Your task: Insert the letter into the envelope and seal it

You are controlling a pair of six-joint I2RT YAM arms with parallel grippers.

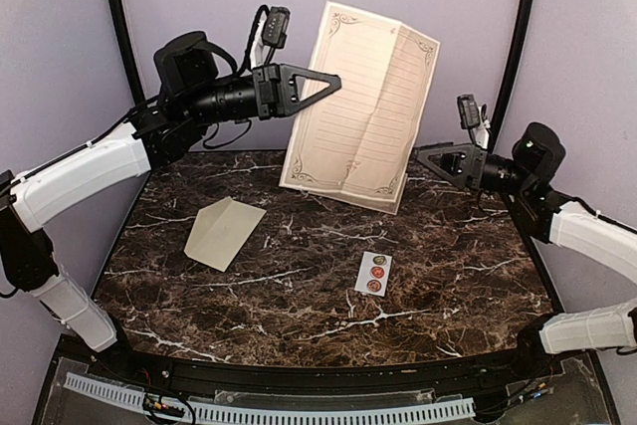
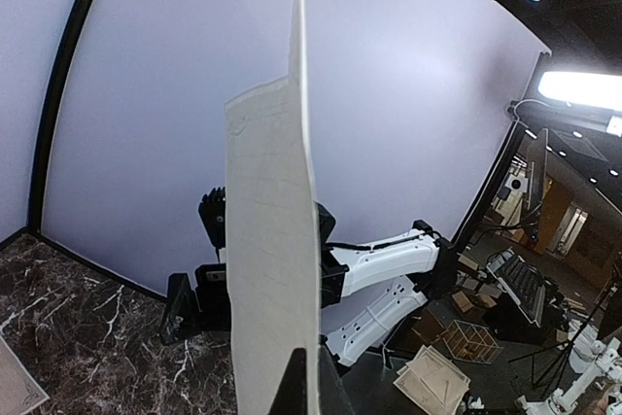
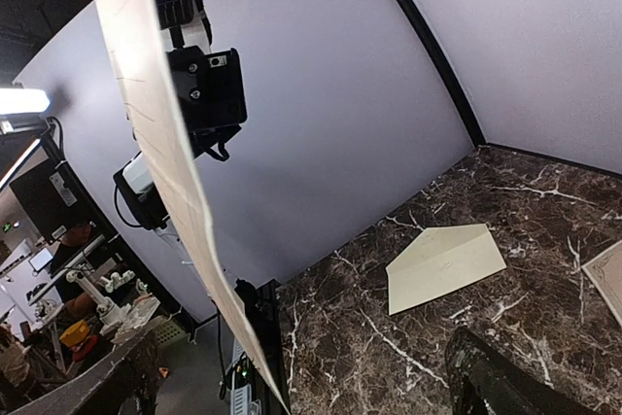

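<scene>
Left gripper [image 1: 330, 80] pinches the letter [image 1: 363, 106] by one edge, holding it upright above the table [image 1: 299, 286]. Right gripper [image 1: 426, 157]: jaws spread, beside the opposite edge. Envelope [image 1: 225, 232] lies flat, left side. Risk: the letter sways, so the right jaws miss or crumple it

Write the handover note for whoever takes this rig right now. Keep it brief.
Left end effector: shut on the tan bordered lined paper letter, held upright above the table.
Right end effector: open, by the letter's lower right edge.
Plain cream-beige paper envelope: flat on the dark marble table, left of centre; white sticker strip nearer the right.
Done: letter lifted. Left: insert it, seal.
</scene>
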